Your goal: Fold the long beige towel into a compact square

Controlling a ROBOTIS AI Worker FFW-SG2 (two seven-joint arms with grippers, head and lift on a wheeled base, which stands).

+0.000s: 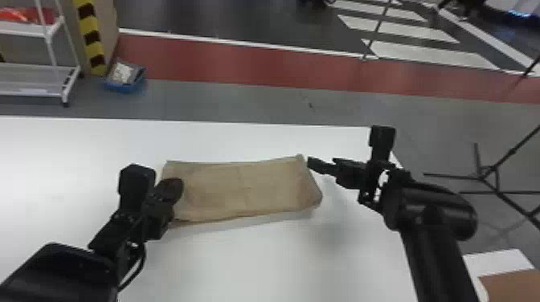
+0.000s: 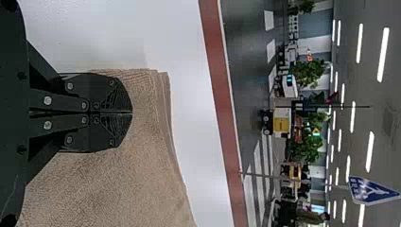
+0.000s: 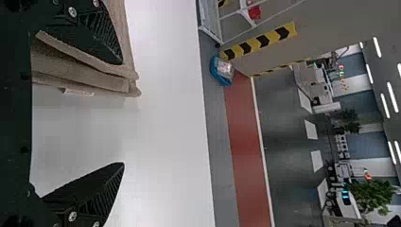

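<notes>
- White table (image 1: 281,257) beneath the work, its far edge at twelve o'clock; beyond it, floor with a red band (image 1: 241,64) and a striped post (image 1: 91,40) towards ten.
- Long beige towel (image 1: 241,188) lies flat near the middle, its length running from nine to three o'clock, folded into layers that show at the three o'clock end beside a small white tag (image 3: 79,92).
- Cloth like this should be light, soft and floppy, in no danger of breaking; the likelier trouble is layers sliding apart or only the top one being caught.
- Best hold, I'd judge, is the whole stack at a short end, pinched deep enough to take every layer, then carried across toward the other end.
- Left pincer (image 2: 132,112) has its fingers together, above the towel's nine o'clock end; as far as that angle lets me judge, no cloth is between them.
- Left arm comes in from about seven o'clock and points up toward one.
- Right pincer (image 3: 124,112) stands wide apart at the three o'clock end, one finger by the layers, the other over bare table.
- Right arm rises from five o'clock, bending at the wrist to aim toward ten.
</notes>
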